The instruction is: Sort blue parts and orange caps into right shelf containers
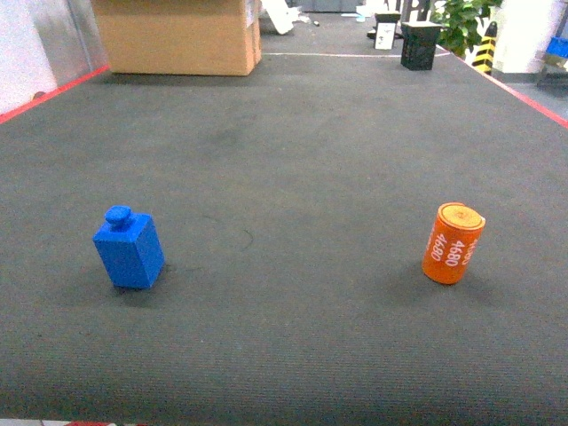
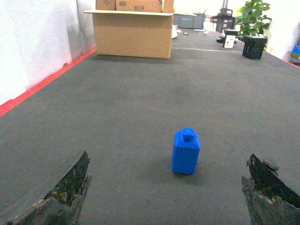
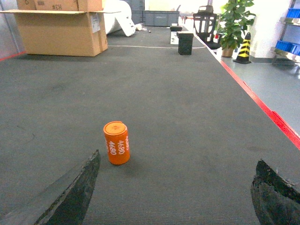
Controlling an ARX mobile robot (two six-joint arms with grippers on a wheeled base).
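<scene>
1. Blue part is seen upright on dark grey carpet, left side of head view, stud on top; nothing is touching it
2. Orange cap is seen on the right of head view, upright w/ slight lean, white "4680" printed down its side; well apart from blue part
3. Neither arm is visible in head view
4. Left gripper: only two worn dark fingertips are caught at bottom corners of left wrist view, spread wide; nothing is held between them. Cam is aimed low and fwd along the carpet; blue part sits ahead, between the finger lines but beyond the tips, no contact
5. Right gripper: same pose, fingertips spread to bottom corners of right wrist view, nothing gripped. Orange cap is seen ahead, nearer the left finger, not touched
6. Cardboard box is noted at far left edge of carpet; small black crate far right; potted plant and striped cone beyond red border line
7. Blue containers are glimpsed at right edge of right wrist view on shelving; detail too small to tell
</scene>
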